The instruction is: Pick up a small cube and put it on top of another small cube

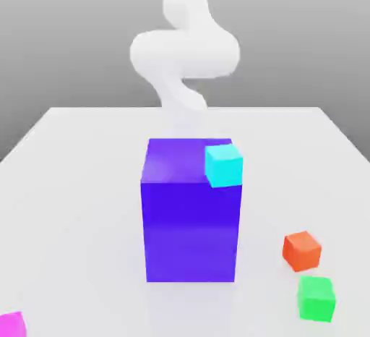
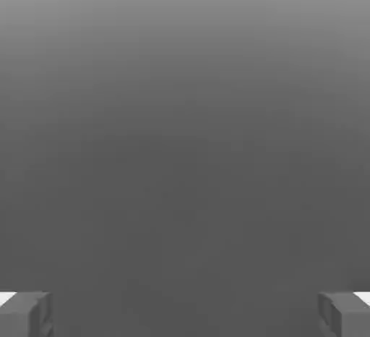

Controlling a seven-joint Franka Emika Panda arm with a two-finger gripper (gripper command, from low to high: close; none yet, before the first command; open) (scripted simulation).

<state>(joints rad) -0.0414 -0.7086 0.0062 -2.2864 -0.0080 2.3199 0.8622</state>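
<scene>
Carry the claw (image 2: 185,315), spread wide apart, well clear of the tall blue block (image 1: 191,231), then perhaps straddle the orange cube (image 1: 302,252) squarely, without nudging the green cube (image 1: 316,299).

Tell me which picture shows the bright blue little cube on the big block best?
The exterior view: the light-blue cube appears there whole, two faces clear, at the big block's edge. The hand view has the gripper's open fingers over plain grey.

The block (image 1: 189,231) stands between one cube (image 1: 12,325) at the exterior view's left and two (image 1: 316,299) at its right.
</scene>
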